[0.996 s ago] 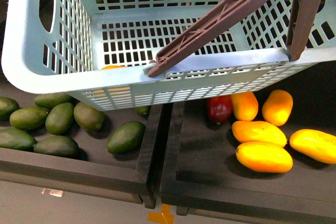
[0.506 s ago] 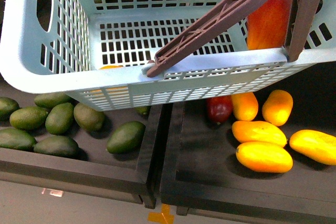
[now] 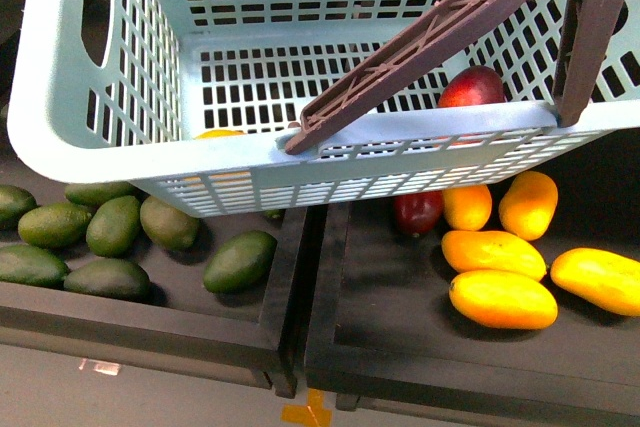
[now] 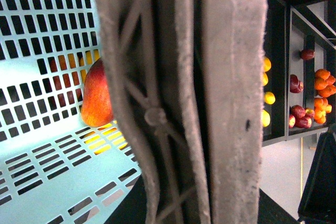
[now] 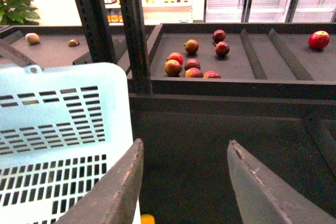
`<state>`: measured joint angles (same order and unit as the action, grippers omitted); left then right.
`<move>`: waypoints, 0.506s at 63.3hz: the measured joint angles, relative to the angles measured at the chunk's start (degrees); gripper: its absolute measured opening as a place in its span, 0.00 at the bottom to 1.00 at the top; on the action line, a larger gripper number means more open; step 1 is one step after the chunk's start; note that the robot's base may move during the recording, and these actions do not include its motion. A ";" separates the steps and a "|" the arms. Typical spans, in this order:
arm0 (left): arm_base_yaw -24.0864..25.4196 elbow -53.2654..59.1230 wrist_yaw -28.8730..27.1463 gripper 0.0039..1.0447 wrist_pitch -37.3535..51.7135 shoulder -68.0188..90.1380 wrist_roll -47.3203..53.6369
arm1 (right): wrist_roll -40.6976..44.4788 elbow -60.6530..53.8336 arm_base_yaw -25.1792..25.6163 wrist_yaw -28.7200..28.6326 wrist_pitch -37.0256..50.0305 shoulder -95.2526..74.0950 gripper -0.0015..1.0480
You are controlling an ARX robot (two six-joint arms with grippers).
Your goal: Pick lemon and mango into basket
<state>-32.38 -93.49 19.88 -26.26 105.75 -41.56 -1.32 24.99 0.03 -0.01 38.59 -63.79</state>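
Find the mango inside the basket, low in its right near corner, leaning on the near wall just beside the brown handles. Read the yellow sliver behind that same wall, further left, as the lemon — probably, with most of it hidden by the rim. Note the right gripper spread wide with nothing between its fingers, poised past a corner of the basket over a dark shelf. Cannot tell the left gripper's state: the handles, close up, fill the middle of its wrist view, with the mango beyond them.

Judge the placing as good as finished, with only a clean exit left. To do that well: keep the basket level to stop the mango rolling along the wall; lift the right gripper up and away with fingers wide, never sideways into the rim or the raised handles; check for the lemon before calling the job done.

Mind the edges below — near rim hanging over the divider between two trays, green fruits in the left tray, yellow-orange mangoes and a dark red fruit in the right tray, a few partly tucked under the basket. Plenty of bare slotted floor across the basket's middle and left side. Free tray floor only toward the front edges; set nothing straight down onto fruit.
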 joint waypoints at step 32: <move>0.02 0.00 -0.17 0.16 0.00 0.00 0.15 | 1.07 -16.06 0.00 0.02 0.55 15.23 0.02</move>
<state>-32.36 -93.49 19.70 -26.26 105.75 -41.41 -0.25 8.93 0.03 0.01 39.13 -48.56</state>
